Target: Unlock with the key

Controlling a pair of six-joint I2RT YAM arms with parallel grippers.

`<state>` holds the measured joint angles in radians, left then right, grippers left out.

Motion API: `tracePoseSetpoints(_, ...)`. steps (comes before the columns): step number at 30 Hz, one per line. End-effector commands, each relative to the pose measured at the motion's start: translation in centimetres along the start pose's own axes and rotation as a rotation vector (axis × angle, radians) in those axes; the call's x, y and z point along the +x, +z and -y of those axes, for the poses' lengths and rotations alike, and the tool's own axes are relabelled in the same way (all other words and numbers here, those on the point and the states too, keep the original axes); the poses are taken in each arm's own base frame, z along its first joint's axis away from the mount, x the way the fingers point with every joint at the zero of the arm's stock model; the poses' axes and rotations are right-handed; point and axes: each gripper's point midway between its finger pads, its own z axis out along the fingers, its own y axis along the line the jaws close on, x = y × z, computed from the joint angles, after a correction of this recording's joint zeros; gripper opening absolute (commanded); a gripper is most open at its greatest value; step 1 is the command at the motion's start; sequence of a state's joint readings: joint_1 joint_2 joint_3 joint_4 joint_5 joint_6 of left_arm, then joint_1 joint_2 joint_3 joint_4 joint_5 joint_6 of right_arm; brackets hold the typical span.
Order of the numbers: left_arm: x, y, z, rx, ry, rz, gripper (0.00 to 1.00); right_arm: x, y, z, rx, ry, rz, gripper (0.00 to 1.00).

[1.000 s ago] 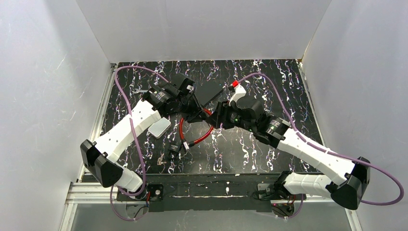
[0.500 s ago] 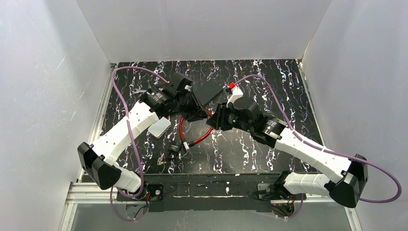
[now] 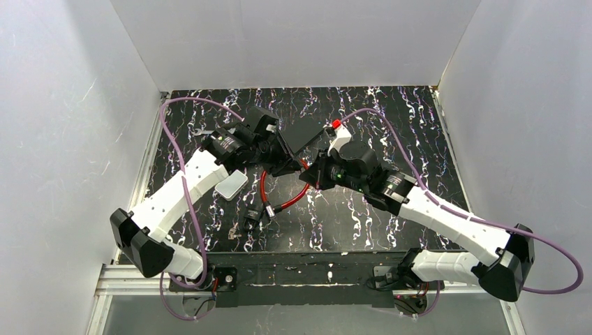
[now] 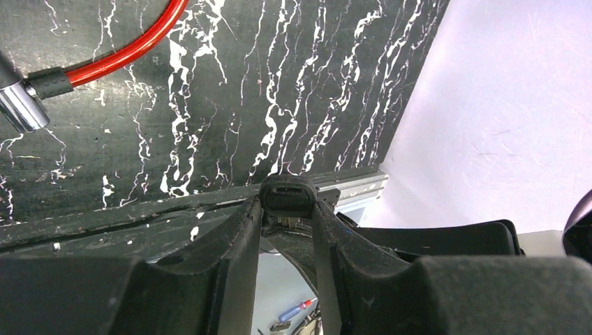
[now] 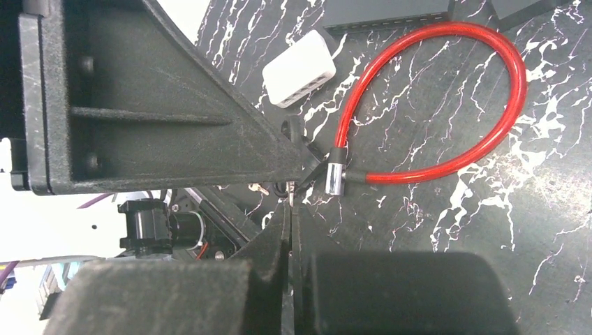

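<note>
A thin silvery blade, the key (image 5: pixel 290 197), sticks out of my right gripper (image 5: pixel 290 209), whose fingers are pressed together on it. Over the table's middle, the right gripper (image 3: pixel 305 174) meets my left gripper (image 3: pixel 292 166) tip to tip. In the left wrist view the left gripper (image 4: pixel 287 209) has its fingers apart, with a small black oval piece (image 4: pixel 287 195) sitting at their tips. Whether it is clamped does not show. The red cable lock (image 5: pixel 489 139) lies looped on the table below, its two ends joined at the silver piece.
A white box (image 3: pixel 230 185) lies left of the red cable (image 3: pixel 286 199). The cable's black lock body (image 3: pixel 253 213) rests nearer the front. Another small key (image 5: pixel 260 187) lies on the table. A flat black box (image 3: pixel 304 132) sits behind the grippers. White walls enclose three sides.
My right arm has stayed at the left gripper's tips and its jaws have shut. The left arm has shifted slightly.
</note>
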<state>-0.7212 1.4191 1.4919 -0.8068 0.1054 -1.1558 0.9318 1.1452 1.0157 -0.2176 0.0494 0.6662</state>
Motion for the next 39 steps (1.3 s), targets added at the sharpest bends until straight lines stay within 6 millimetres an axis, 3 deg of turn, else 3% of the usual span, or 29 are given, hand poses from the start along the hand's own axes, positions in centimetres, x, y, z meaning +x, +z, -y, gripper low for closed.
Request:
tracePoseSetpoints(1,0.2,-2.3,0.3,0.064,0.046,0.014,0.54,-2.0,-2.1,-0.1,0.031,-0.008,0.074,0.01)
tracePoseSetpoints(5,0.4,-3.2,0.0,0.090,0.095,0.015,0.86,-3.2,-5.1,1.6,0.175,0.001,0.085,0.01)
tracePoseSetpoints(9,-0.2,-4.6,0.3,0.166,0.160,0.022,0.93,-3.4,-7.9,3.5,0.292,0.057,0.112,0.01)
tracePoseSetpoints(12,-0.6,-5.6,1.2,0.265,0.227,0.038,0.93,-3.7,-8.3,2.1,0.220,-0.010,0.088,0.01)
tracePoseSetpoints(16,-0.5,-7.3,2.9,0.416,0.413,0.039,0.92,-2.9,-7.2,-3.7,-0.050,-0.249,-0.128,0.01)
tracePoseSetpoints(19,-0.8,-9.4,3.7,0.507,0.477,0.007,0.92,-3.4,-7.0,-5.0,-0.071,-0.239,-0.189,0.01)
tracePoseSetpoints(23,-1.0,-12.3,4.0,0.619,0.527,0.006,0.91,-3.9,-6.7,-9.1,-0.343,-0.104,-0.165,0.01)
tracePoseSetpoints(28,0.1,-16.0,4.4,0.736,0.617,-0.005,0.87,-2.5,-7.1,-9.7,-0.521,-0.075,-0.339,0.01)
tracePoseSetpoints(32,2.3,-18.4,4.9,0.879,0.666,-0.082,0.74,-3.6,-9.0,-12.2,-0.727,-0.047,-0.335,0.01)
tracePoseSetpoints(39,3.7,-20.0,5.2,0.964,0.681,-0.157,0.65,-3.8,-10.2,-13.8,-0.891,-0.003,-0.367,0.01)
